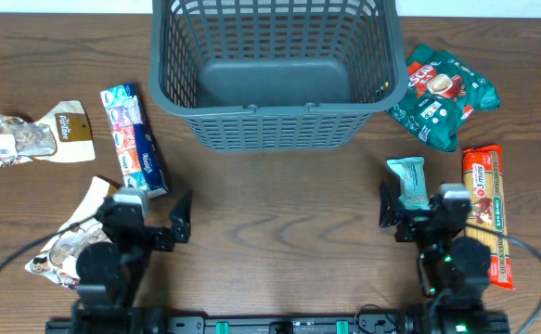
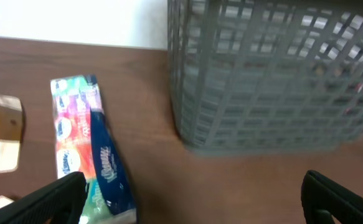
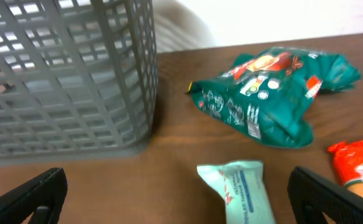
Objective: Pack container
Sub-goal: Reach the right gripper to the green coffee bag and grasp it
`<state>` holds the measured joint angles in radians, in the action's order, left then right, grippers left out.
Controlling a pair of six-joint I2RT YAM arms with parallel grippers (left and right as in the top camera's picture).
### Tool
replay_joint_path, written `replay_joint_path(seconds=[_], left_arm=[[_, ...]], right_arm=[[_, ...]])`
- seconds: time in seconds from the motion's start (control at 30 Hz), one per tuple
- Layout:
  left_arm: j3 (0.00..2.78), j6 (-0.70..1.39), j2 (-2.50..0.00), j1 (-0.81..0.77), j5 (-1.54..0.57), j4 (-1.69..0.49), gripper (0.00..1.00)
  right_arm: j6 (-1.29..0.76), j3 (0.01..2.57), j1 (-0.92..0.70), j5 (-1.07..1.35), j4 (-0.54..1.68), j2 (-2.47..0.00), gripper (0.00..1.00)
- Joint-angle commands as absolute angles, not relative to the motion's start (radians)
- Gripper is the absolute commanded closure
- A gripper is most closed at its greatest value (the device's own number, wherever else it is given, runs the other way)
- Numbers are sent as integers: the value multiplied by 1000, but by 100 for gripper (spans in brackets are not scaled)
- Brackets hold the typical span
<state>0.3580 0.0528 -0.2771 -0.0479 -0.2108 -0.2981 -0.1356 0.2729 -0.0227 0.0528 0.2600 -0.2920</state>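
The dark grey slotted container (image 1: 270, 130) stands empty at the back centre; it also shows in the left wrist view (image 2: 274, 81) and the right wrist view (image 3: 63, 81). My left gripper (image 1: 149, 227) is open and empty at the front left, with a colourful tissue pack (image 1: 133, 139) (image 2: 84, 149) just ahead of it to the left. My right gripper (image 1: 417, 215) is open at the front right, with a pale green packet (image 1: 409, 181) (image 3: 240, 190) lying on the table below and just ahead of its fingers. A green snack bag (image 1: 442, 93) (image 3: 274, 93) lies right of the container.
An orange pasta packet (image 1: 488, 209) (image 3: 362, 165) lies at the far right. Two brown-and-white packets (image 1: 33, 137) (image 1: 70, 237) lie at the left. Cables run along the table's front edge.
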Motion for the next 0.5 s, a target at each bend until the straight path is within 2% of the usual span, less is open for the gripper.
replay_joint_path(seconds=[0.0,0.23,0.47], left_arm=[[544,76,-422,-52,-217,-361,1],[970,71,-784,-51,-216,-671,1],[1332,-31,-1071,-51,-216,-1034,1]], right_arm=[[-96,461,-1,57,354,-411,1],[-96,912,46,50,770,-744,1],[-110,1403,115,8,1174,-1072,1]])
